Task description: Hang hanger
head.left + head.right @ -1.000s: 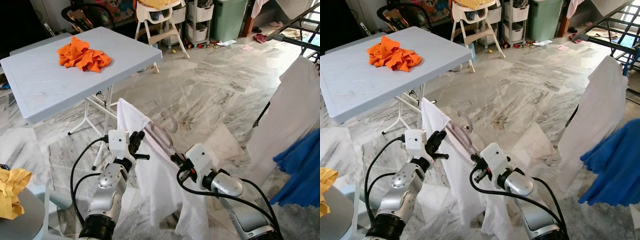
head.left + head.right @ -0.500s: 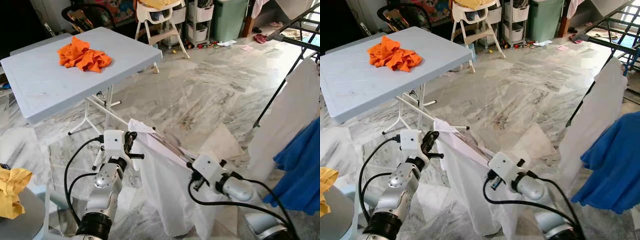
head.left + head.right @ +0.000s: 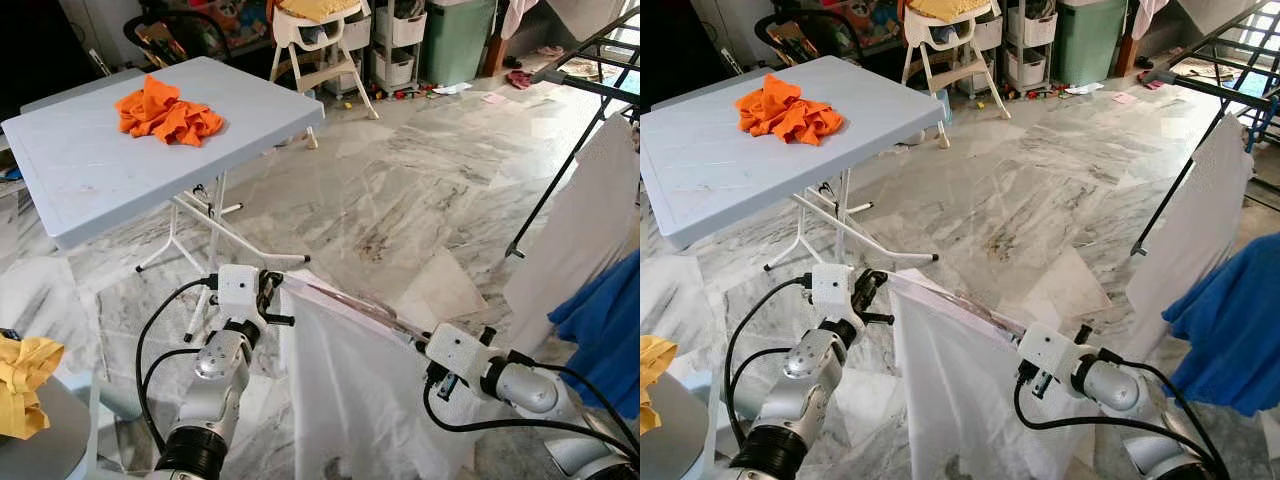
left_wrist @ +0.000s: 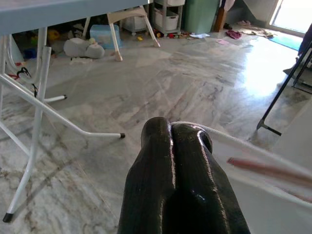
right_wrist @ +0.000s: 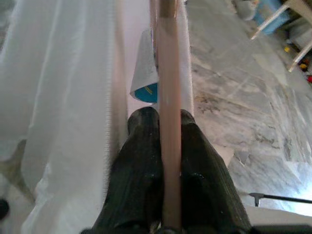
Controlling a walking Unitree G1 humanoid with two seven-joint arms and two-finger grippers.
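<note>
Grippers are stretching a white cloth garment point(image 3: 345, 380) on a translucent pink plastic hanger point(image 3: 350, 303), just beside the grey folding table point(image 3: 90, 170): left gripper point(image 3: 268, 292) pinching the garment's corner, right gripper point(image 5: 163, 146) clamping the hanger's bar.

2 tools point(image 3: 272, 291) point(image 3: 425, 350) — 1 hanger point(image 3: 345, 302) — 1 table point(image 3: 90, 180).

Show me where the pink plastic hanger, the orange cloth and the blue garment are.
pink plastic hanger point(image 3: 350, 300), left eye view, middle of its bar
orange cloth point(image 3: 165, 108), left eye view, centre of heap
blue garment point(image 3: 1230, 330), right eye view, middle fold
</note>
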